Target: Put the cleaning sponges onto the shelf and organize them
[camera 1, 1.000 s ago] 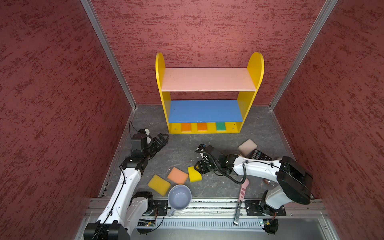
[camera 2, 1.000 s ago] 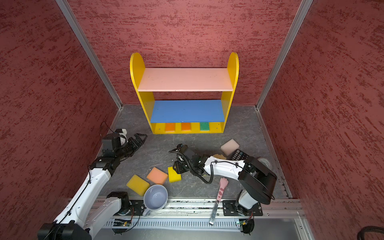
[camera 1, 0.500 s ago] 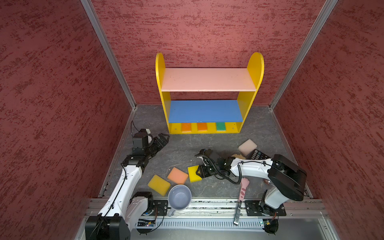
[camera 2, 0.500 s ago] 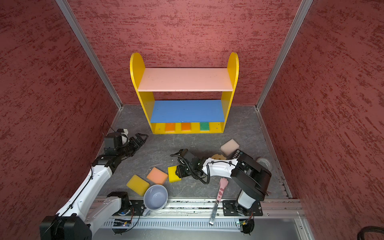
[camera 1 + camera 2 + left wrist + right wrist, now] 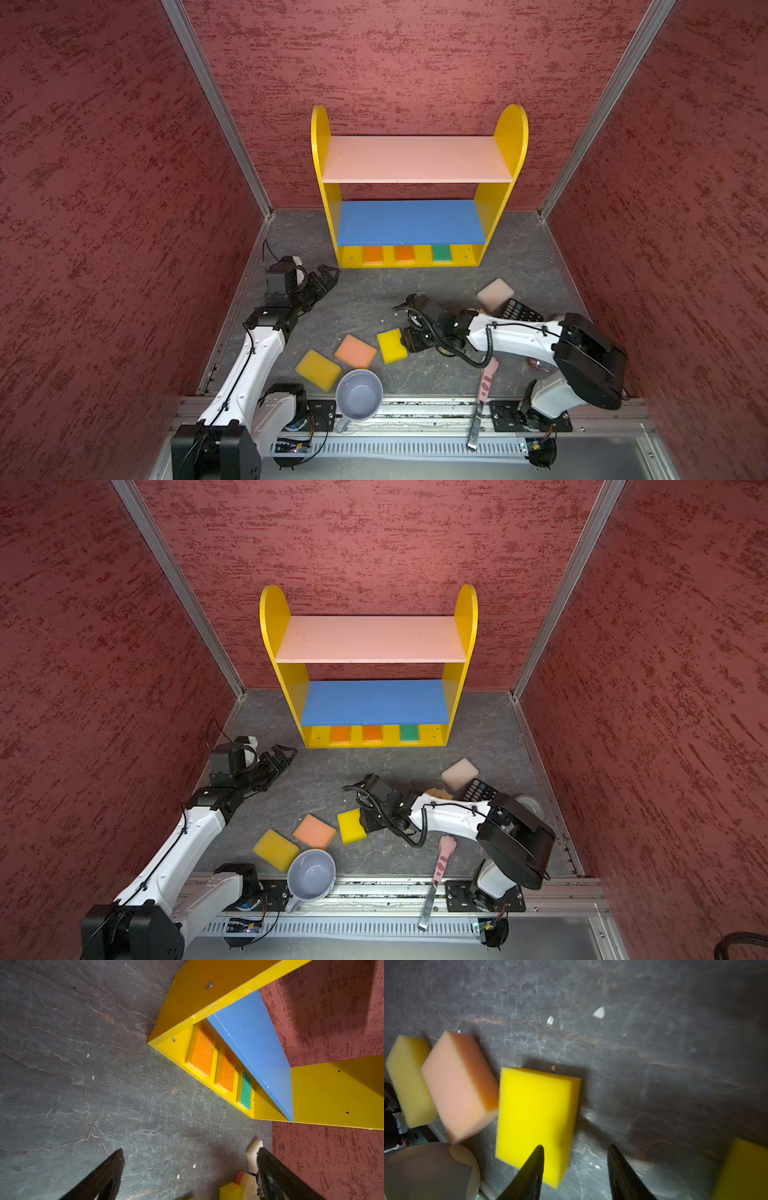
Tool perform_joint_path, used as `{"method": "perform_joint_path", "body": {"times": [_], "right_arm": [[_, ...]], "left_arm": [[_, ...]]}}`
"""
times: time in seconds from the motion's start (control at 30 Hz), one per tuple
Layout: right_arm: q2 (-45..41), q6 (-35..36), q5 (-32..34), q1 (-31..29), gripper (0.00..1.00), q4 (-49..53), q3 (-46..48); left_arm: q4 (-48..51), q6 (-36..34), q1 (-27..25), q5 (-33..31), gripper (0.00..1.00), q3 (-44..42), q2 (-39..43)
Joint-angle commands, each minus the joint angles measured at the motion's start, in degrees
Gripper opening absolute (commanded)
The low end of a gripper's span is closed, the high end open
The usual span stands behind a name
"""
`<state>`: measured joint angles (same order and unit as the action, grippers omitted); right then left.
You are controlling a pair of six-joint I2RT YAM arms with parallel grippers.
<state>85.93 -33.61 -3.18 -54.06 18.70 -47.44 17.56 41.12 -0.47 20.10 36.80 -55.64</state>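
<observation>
The shelf (image 5: 415, 160) stands against the back wall. Two orange sponges (image 5: 372, 254) (image 5: 404, 253) and a green one (image 5: 441, 252) lie on its yellow bottom board. On the floor lie a bright yellow sponge (image 5: 391, 345), a peach one (image 5: 355, 351), another yellow one (image 5: 318, 370) and a pale pink one (image 5: 494, 293). My right gripper (image 5: 409, 337) (image 5: 575, 1147) is open at the bright yellow sponge's (image 5: 535, 1109) right edge, one finger over its top. My left gripper (image 5: 326, 276) (image 5: 190, 1153) is wide open and empty, left of the shelf's front.
A grey-blue mug (image 5: 359, 394) sits at the front edge beside the yellow sponge. A pink cat-paw tool (image 5: 484, 382) lies under the right arm, and a black calculator (image 5: 517, 309) sits by the pale pink sponge. Red walls close in three sides.
My right gripper has moved slightly right and lower, now at the bright yellow sponge's edge. The left arm has shifted only slightly.
</observation>
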Motion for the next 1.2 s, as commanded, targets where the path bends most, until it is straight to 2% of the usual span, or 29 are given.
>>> {"method": "perform_joint_path", "body": {"times": [0.0, 0.13, 0.23, 0.37, 0.7, 0.83, 0.9, 1.07, 1.17], "right_arm": [[-7.0, 0.7, 8.9, 4.1, 0.53, 7.9, 0.7], [-12.2, 0.0, 9.6, 8.7, 0.54, 9.9, 2.6], [-12.5, 0.9, 9.2, 9.2, 0.54, 9.3, 2.3], [-9.6, 5.0, 5.1, 7.6, 0.45, 3.5, 0.2], [10.4, 17.3, -9.1, -0.8, 0.46, -3.8, -17.9], [16.9, 20.7, -9.8, -5.1, 0.47, -2.9, -24.2], [19.5, 21.2, -12.4, -6.7, 0.48, -3.4, -26.1], [24.6, 21.6, -17.2, -8.6, 0.49, -4.1, -28.5], [27.4, 22.2, -17.0, -9.4, 0.48, -2.4, -30.2]], "left_arm": [[0.7, -2.5, -0.6, -0.4, 0.97, 2.3, -0.9], [5.8, -5.6, -2.0, -1.9, 0.94, 4.9, -2.3], [13.7, -10.2, -3.8, -5.3, 0.93, 8.4, -4.7], [21.6, -13.4, -5.3, -6.1, 0.93, 10.5, -7.6], [16.2, -7.4, -4.0, -2.4, 0.96, 4.5, -1.8], [17.6, -7.5, -3.4, -2.4, 0.97, 5.5, -1.1], [18.7, -7.2, -2.1, -2.8, 0.98, 5.4, 0.0], [16.4, -5.2, 7.9, 7.2, 0.99, 2.0, 1.2], [16.2, -5.2, 11.6, 8.7, 0.99, 0.7, 2.0]]}}
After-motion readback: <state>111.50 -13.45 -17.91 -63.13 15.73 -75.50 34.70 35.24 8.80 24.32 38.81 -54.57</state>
